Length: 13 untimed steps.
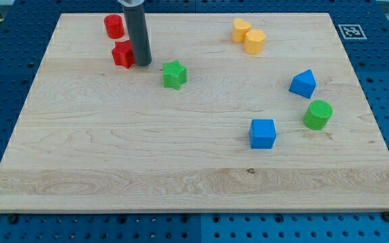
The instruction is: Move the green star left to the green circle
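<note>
The green star [174, 74] lies on the wooden board [113, 155], left of centre near the view's top. The green circle [317, 115] stands far off at the view's right, lower than the star. My tip [144, 64] is at the end of the dark rod, just left of the green star with a small gap between them. It sits right beside the red star [123, 54], at that block's right edge.
A red cylinder [113, 26] is at the top left. Two yellow blocks [248, 36] sit together at the top right. A blue triangular block [303, 84] is just above the green circle, and a blue cube [263, 133] is to its lower left.
</note>
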Motion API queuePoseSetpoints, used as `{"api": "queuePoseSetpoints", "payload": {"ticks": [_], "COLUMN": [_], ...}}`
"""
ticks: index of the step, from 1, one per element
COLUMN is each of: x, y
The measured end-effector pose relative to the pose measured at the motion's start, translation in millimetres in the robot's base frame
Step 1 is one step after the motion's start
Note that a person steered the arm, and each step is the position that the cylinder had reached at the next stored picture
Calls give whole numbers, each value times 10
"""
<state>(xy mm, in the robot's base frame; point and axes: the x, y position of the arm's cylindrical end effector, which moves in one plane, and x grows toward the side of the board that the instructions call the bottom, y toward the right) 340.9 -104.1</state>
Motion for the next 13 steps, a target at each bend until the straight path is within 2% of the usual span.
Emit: {"api": "queuePoseSetpoints", "payload": {"ticks": [3, 4, 5, 6, 7, 10, 12, 13], "x": [-104, 85, 32, -324, -217, 109, 208, 397], "y": [-59, -59, -317, -423, -423, -82, 458, 598]}}
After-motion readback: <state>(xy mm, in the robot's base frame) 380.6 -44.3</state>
